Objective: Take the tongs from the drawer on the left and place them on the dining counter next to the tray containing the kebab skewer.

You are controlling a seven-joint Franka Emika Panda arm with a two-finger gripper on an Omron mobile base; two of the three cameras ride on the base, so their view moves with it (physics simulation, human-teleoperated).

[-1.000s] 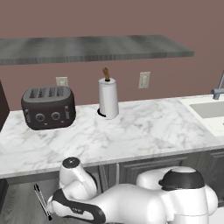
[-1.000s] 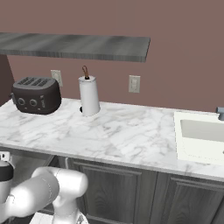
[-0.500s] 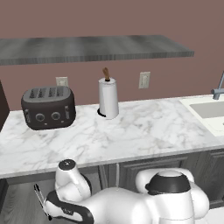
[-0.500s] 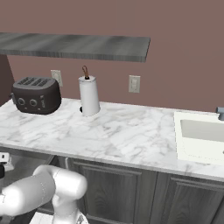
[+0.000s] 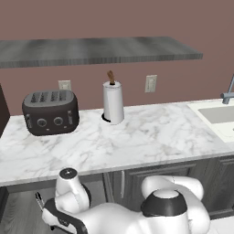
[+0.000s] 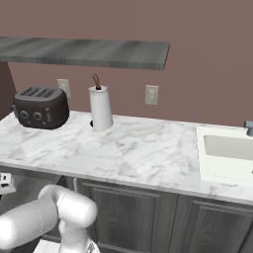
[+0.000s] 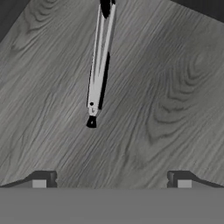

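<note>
One pair of tongs (image 7: pixel 99 61) lay flat on grey wood-grain floor of drawer (image 7: pixel 166 100), slim, silver, with black tip. Hovered above with gripper (image 7: pixel 111 180) spread fully wide, holding nothing, tongs between and beyond fingertips.

Brightness: even and moderate in both base views, slightly dimmer in the hand view.
Light source: diffuse, apparently overhead; no lamp visible.
Shadows: thin dark shadow beside the tongs (image 7: pixel 99 61).
Glare: none; faint sheen on the marble counter (image 6: pixel 133 148).
Sharpness: rendered, slightly soft, no motion blur.
Edge distortion: none noticeable.
</note>
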